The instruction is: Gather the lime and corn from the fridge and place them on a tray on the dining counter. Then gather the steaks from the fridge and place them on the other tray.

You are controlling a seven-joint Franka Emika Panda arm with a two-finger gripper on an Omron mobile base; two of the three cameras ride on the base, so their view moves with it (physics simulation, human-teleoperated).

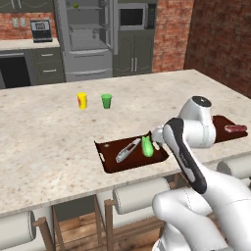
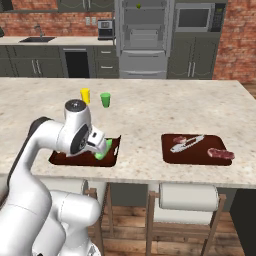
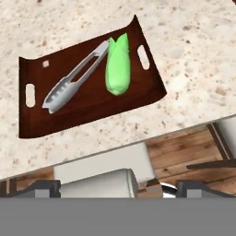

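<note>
Corn [image 3: 118, 70] lies beside tongs [image 3: 76, 78], near tray [image 3: 92, 113] edge.

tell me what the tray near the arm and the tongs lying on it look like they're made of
Dark reddish-brown rectangular tray: looks like polished wood or lacquered plastic; smooth, with cut-out handles and upturned ends. Silver-grey tongs: likely brushed metal, given the pale grey sheen, though the rendering leaves it open.

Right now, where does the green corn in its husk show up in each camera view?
Left base view: corn at the right end of the dark tray, beside the silver tongs.
Right base view: corn peeks out beside the gripper.
Hand view: corn upper centre.
Shared landmark: the tray under the corn.
</note>
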